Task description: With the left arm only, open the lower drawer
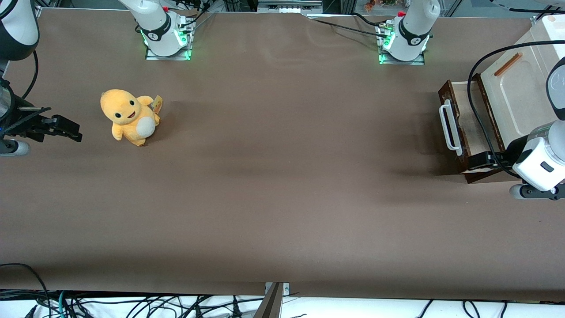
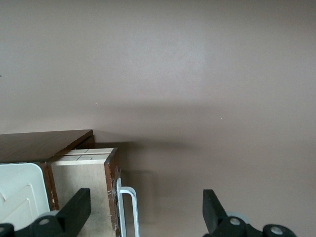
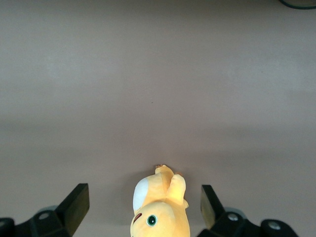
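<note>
The lower drawer (image 1: 468, 121) stands pulled out from the cabinet at the working arm's end of the table. Its pale wood inside shows, and its white bar handle (image 1: 448, 126) faces the table's middle. My left arm (image 1: 540, 157) reaches over the drawer's corner nearest the front camera, with the gripper (image 1: 480, 160) above that corner. In the left wrist view the gripper (image 2: 144, 212) is open wide. One finger (image 2: 75, 210) is over the drawer's inside (image 2: 81, 190) and the other finger (image 2: 212, 210) is over bare table. The handle (image 2: 129, 210) and the dark drawer front (image 2: 112, 197) lie between them, held by neither.
Above the drawer is the cabinet's cream panel (image 1: 516, 95) with a thin orange-brown handle (image 1: 507, 64). A black cable (image 1: 471, 104) loops over the drawer. A yellow plush toy (image 1: 130, 117) sits toward the parked arm's end. Two arm bases (image 1: 167, 33) (image 1: 404, 37) stand farthest from the front camera.
</note>
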